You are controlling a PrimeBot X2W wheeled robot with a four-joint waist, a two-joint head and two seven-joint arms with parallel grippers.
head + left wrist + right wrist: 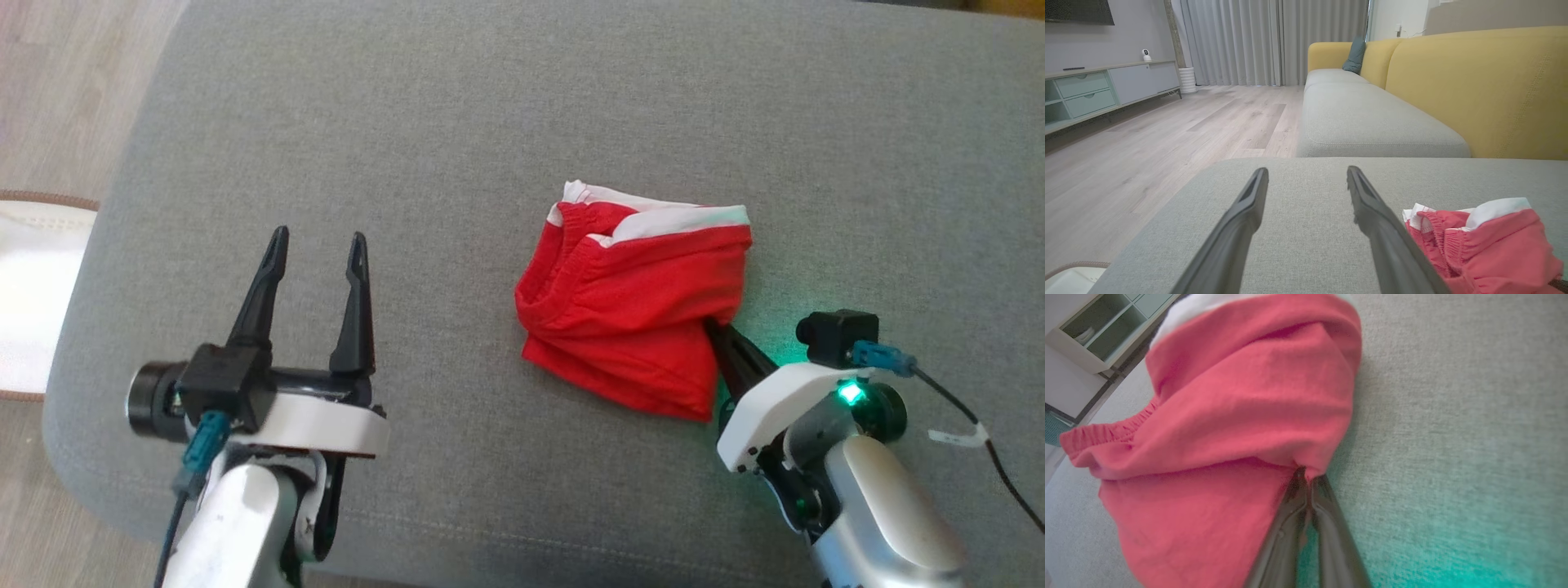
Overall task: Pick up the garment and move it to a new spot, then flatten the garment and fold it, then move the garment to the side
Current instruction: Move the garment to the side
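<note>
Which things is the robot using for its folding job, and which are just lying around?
For the job: red garment, right gripper pinching it, open left gripper, grey cushion underneath.
Just around: yellow sofa, teal pillow, cabinet, curtains.

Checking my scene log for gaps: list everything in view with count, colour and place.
garment: one, red with white trim, bunched on the near seat
seat cushions: several, grey, one under the garment
sofa back: one, yellow, behind the seats
pillow: one, teal, far sofa corner
floor: pale wood, left of the sofa
cabinet: one, grey-green, far left
curtains: grey, far wall
left gripper: one, dark, open above bare cushion
right gripper: one, dark, shut on the garment's edge
</note>
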